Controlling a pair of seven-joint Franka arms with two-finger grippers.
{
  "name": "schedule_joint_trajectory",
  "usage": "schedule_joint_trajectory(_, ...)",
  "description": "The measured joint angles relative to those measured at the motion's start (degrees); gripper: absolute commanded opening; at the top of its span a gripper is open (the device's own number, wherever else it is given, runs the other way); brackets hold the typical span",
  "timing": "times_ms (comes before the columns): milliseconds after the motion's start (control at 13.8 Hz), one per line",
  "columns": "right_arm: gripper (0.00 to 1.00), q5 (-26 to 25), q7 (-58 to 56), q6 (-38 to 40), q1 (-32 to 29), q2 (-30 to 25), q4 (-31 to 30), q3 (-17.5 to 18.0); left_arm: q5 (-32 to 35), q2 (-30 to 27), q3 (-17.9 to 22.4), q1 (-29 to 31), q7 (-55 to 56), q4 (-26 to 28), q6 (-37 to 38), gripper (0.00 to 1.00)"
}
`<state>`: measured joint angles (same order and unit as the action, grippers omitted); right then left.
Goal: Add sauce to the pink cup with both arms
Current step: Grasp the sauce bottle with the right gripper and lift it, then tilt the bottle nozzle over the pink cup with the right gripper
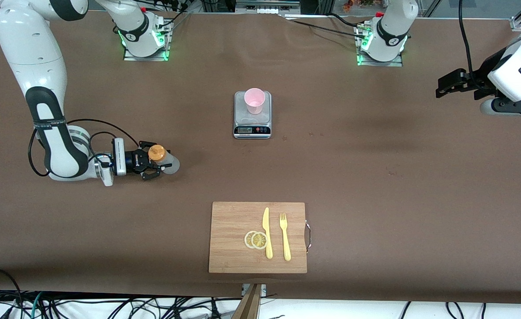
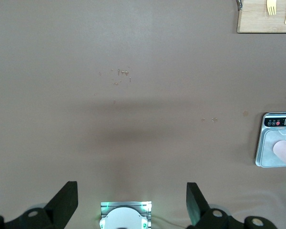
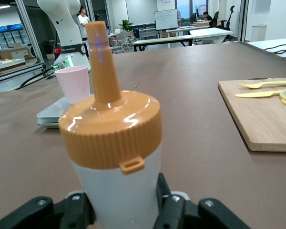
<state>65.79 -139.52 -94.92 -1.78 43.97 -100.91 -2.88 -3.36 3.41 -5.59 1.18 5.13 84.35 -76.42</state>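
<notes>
The sauce bottle, whitish with an orange nozzle cap, stands upright on the table toward the right arm's end. My right gripper lies low at the table, its fingers closed against the bottle's sides; the right wrist view shows the bottle filling the gap of the right gripper. The pink cup stands on the grey scale, also in the right wrist view. My left gripper is open and empty, up over the left arm's end of the table, and waits; its fingers show wide apart.
A wooden cutting board lies nearer the front camera than the scale, with a yellow knife, a yellow fork and two lemon slices on it. The arms' bases stand along the table's back edge.
</notes>
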Motion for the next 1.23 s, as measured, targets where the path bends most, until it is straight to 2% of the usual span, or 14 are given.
schedule_joint_trajectory(145,0.0,-1.66,3.01,0.0,0.27,-0.02,0.99,0.03,0.0,0.0,0.0,0.0,0.0,0.0,0.0,1.0)
schedule_joint_trajectory(362,0.0,-7.84,11.84,-1.12,2.41,-1.59,3.66,0.1,0.0,0.01,0.0,0.02,0.0,0.0,-0.02,1.0)
schedule_joint_trajectory(725,0.0,-21.4,31.55,-3.5,10.07,-10.41,4.18,0.32,0.0,0.02,0.07,0.04,0.0,0.0,-0.04,1.0)
schedule_joint_trajectory(942,0.0,-32.98,44.28,-4.92,16.31,-14.24,4.1,1.1,0.01,0.03,0.08,0.04,0.0,0.0,-0.04,1.0)
schedule_joint_trajectory(1232,0.0,-50.17,63.87,-5.52,23.68,-18.23,4.08,6.46,0.01,0.05,0.11,0.04,0.0,0.0,-0.04,1.0)
